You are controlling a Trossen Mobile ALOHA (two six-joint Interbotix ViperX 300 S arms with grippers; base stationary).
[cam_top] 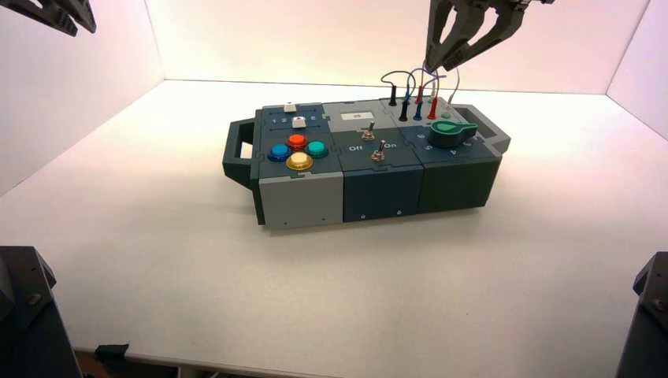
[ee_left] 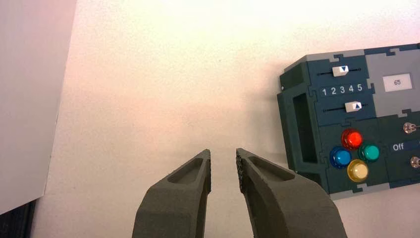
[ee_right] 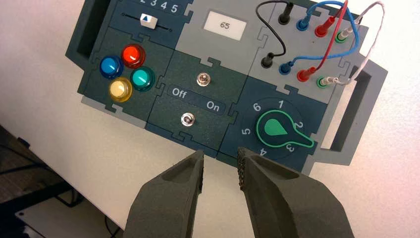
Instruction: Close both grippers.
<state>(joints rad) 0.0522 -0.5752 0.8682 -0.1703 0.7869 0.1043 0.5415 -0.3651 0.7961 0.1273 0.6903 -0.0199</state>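
My left gripper (cam_top: pixel 79 25) hangs high at the far left, well away from the box (cam_top: pixel 378 189). In the left wrist view its two dark fingers stand apart over bare white table, the left gripper (ee_left: pixel 223 153) open and empty, with the box's handle end (ee_left: pixel 302 124) off to the side. My right gripper (cam_top: pixel 441 64) hovers above the box's front edge, near the green knob. In the right wrist view the right gripper (ee_right: pixel 220 154) is open and empty, its fingers apart above the box's edge near the green knob (ee_right: pixel 280 129).
The box carries red, blue, teal and yellow buttons (ee_right: pixel 126 72), two toggle switches (ee_right: pixel 195 99) marked Off and On, a display reading 65 (ee_right: pixel 226 26) and looped wires (ee_right: pixel 317 44). Dark mounts (cam_top: pixel 27 315) stand at the front corners. White walls enclose the table.
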